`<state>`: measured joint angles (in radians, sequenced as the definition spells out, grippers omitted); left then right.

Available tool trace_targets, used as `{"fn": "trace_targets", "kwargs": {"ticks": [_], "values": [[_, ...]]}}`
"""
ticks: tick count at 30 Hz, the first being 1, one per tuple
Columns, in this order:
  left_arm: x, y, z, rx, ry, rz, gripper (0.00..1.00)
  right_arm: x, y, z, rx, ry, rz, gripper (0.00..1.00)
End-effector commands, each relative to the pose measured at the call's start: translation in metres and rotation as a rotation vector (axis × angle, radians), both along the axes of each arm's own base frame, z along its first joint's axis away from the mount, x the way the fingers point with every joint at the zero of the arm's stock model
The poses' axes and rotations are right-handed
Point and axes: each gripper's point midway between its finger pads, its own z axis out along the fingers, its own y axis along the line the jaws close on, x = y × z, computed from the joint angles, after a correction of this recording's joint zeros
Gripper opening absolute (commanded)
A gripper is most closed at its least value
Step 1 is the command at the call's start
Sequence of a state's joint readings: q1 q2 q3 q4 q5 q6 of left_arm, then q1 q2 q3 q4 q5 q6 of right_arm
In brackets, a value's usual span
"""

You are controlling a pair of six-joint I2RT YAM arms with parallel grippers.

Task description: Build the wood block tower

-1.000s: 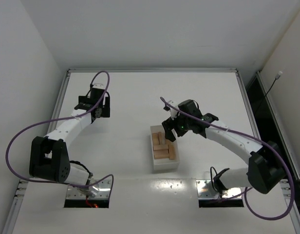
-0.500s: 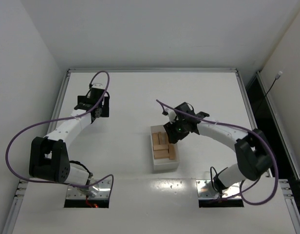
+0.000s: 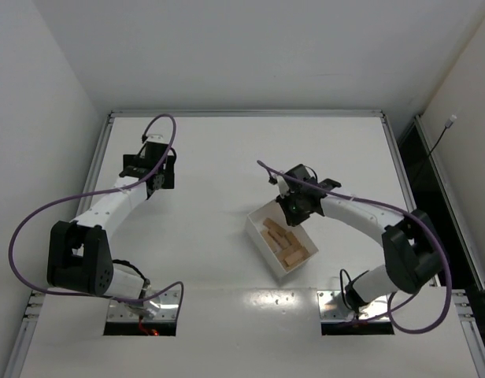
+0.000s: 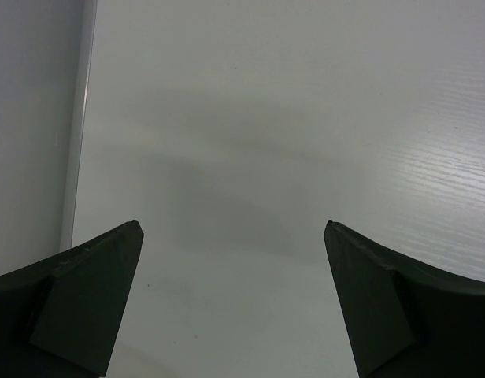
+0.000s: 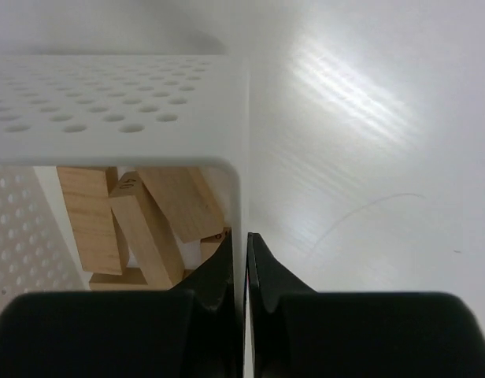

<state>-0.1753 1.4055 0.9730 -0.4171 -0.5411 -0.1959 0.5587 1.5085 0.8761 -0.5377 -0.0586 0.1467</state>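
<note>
White table (image 3: pixel 211 150), walled on three sides. Left gripper (image 4: pixel 233 228) hung over it far left, jaws spread wide, holding nothing, well apart from the work. Centre-right, the white tray (image 3: pixel 260 246) sat skewed, long axis running far-left to near-right. Wood blocks (image 3: pixel 286 242) lay loose and jumbled inside it, none stacked. Right gripper (image 5: pixel 237 240) was clenched on the tray's thin wall at its far end, not on a block. The blocks sat just inside that wall, toward the arm bases. Right arm was clearly nearer. My read: it would have to release the wall before any pick.
</note>
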Motion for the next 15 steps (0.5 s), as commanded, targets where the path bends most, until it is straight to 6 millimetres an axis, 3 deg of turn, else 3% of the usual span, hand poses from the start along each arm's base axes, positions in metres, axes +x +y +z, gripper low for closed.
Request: {"fn": "trace_targets", "kwargs": {"ticks": [1,7,9,12,13,15], "values": [[0.002,0.005,0.002,-0.005,-0.027,0.038,1.0,0.045,-0.008,0.046,0.003,-0.256,-0.133,0.0],[0.008,0.01,0.005,0.006,-0.041,0.092,1.0,0.107,-0.018,0.099,-0.108,-0.574,-0.277,0.0],[0.009,0.016,0.003,0.037,-0.031,0.128,1.0,0.125,-0.012,0.113,-0.162,-0.691,-0.251,0.0],[0.012,0.017,0.002,0.052,0.002,0.133,1.0,0.144,-0.019,0.131,-0.266,-0.839,-0.256,0.0],[0.013,0.017,-0.003,0.057,0.024,0.132,1.0,0.156,-0.016,0.149,-0.301,-0.94,-0.243,0.0],[0.013,0.02,-0.001,0.075,0.025,0.155,1.0,0.165,-0.014,0.148,-0.369,-1.001,-0.217,0.0]]}}
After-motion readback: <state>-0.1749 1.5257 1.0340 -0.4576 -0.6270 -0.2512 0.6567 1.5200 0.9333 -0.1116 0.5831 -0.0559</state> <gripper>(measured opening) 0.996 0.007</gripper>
